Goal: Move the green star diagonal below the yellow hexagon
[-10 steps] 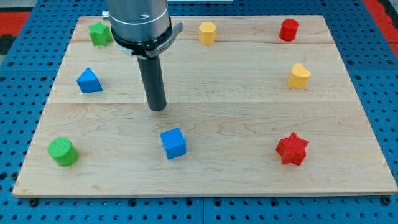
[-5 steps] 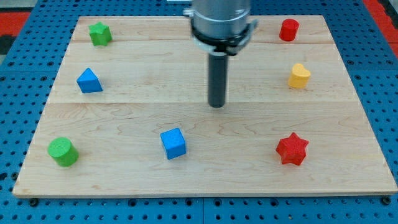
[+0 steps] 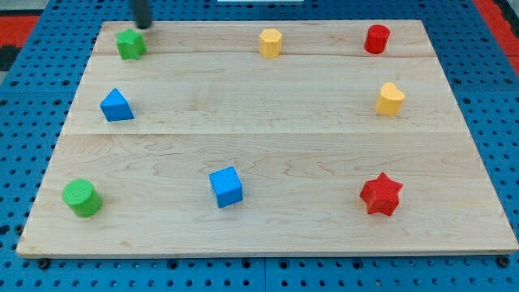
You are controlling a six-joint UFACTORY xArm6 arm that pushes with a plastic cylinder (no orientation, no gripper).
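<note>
Along the near edge of the tabletop [image 3: 268, 235] sit the green cylinder [image 3: 81, 198], blue cube [image 3: 225, 186] and red star [image 3: 380, 194], with bare wood stretching behind them. At the far edge the green star [image 3: 130, 44] rests at far left, well apart from the yellow hexagon [image 3: 270, 41]. My tip [image 3: 143, 25], a plain rod end effector grasping nothing, stands just behind the green star; whether they touch is unclear.

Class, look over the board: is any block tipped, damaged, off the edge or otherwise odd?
Nothing stands out. All eight blocks sit apart on the wooden board, none tipped or broken. My tip is at the view's top left, just above and to the right of the green star; whether they touch is unclear. The yellow hexagon stands untouched.
</note>
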